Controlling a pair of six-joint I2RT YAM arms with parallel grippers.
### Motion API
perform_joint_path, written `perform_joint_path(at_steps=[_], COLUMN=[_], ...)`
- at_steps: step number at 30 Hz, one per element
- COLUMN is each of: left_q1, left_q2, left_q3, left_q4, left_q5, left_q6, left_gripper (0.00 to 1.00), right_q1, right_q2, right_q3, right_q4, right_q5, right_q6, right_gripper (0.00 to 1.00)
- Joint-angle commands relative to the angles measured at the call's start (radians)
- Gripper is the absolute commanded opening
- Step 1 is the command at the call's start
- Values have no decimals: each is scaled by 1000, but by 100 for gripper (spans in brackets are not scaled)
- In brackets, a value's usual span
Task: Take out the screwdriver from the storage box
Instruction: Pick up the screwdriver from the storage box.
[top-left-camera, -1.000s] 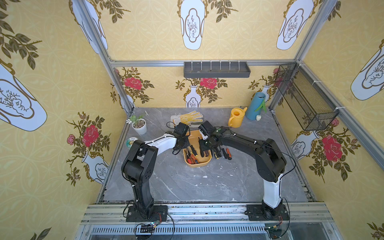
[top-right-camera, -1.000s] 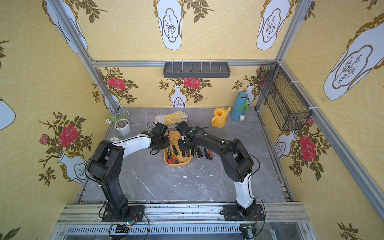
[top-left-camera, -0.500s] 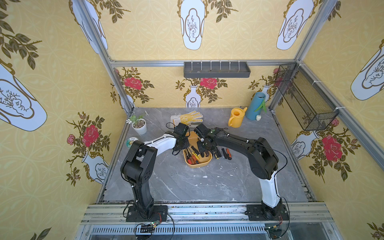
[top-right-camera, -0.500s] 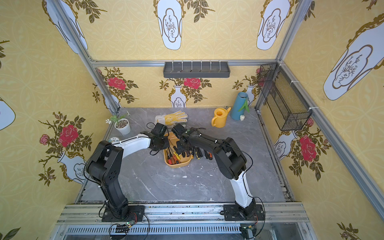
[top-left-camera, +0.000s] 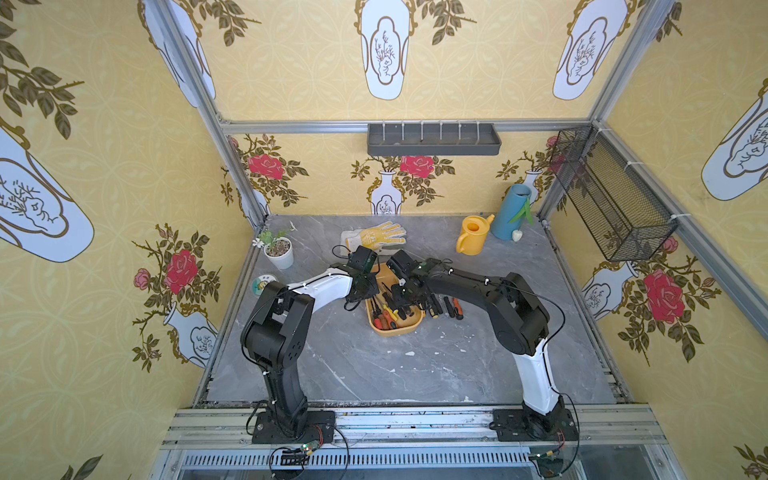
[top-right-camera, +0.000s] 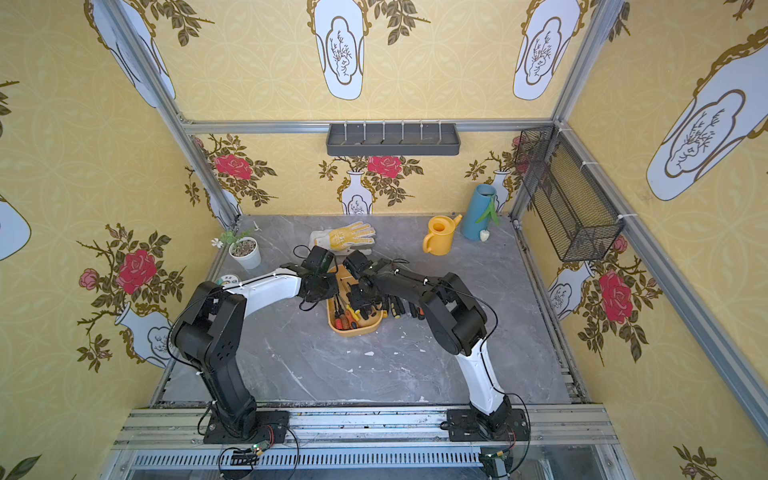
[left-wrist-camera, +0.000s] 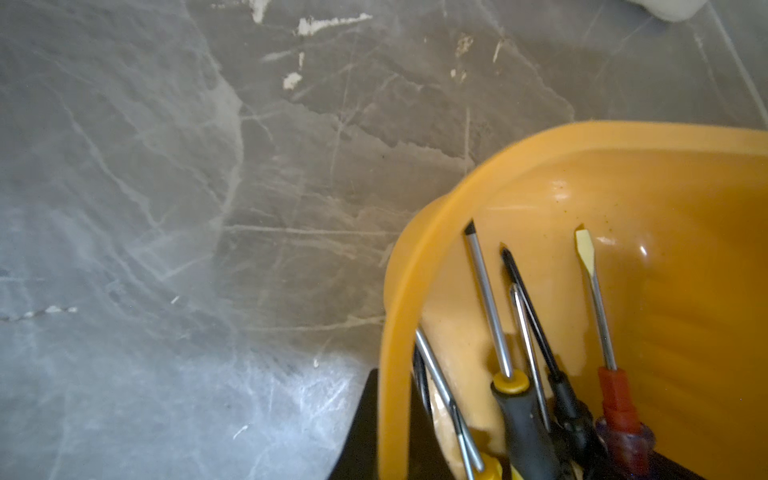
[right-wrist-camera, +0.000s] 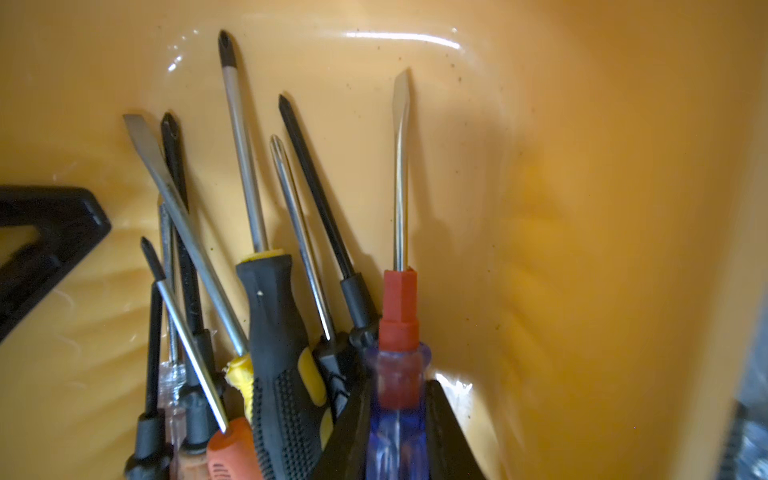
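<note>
Grey veined stone tabletop (top-left-camera: 374, 365), flecked with white chips, lies under walls of yellow wallpaper (top-left-camera: 291, 62) printed with roses and vases. At the centre of both top views, between the two wrists, sits the storage box (top-left-camera: 400, 331), a shallow, glossy orange plastic tub with rounded corners. The left fingers (left-wrist-camera: 358, 432), flat black plastic, are clamped on the tub's thin side wall at the lower middle of the left wrist view. Inside lies a bundle of tools (right-wrist-camera: 274, 316) with steel and black shafts, rubbery black-and-yellow grips and one ribbed orange grip. The screwdriver (right-wrist-camera: 399, 316), with a flat steel blade, a squared red collar and a clear blue handle, lies in the tub at the right of that bundle. The right fingers (right-wrist-camera: 349, 436), black wedges, press on both sides of its handle at the lower middle of the right wrist view. More loose tools (top-left-camera: 444, 305) lie in a row on the stone just right of the tub.
</note>
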Motion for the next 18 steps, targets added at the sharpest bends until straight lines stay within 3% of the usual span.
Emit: perform_joint_path(at_steps=[1, 10, 18], left_q1=[1, 1, 1], left_q2=[11, 14, 17], left_q3=[-5, -4, -3], left_q4=[-76, -75, -75], left_q5=[3, 4, 3], left_q6=[4, 5, 5], left_gripper=[0, 0, 0], right_q1=[0, -1, -3], right_q2=[4, -58, -116], right_q3=[-7, -33, -35], right_q4=[-48, 18, 72], right_q5=[1, 19, 38], right_q6=[-3, 4, -10], right_gripper=[18, 4, 0])
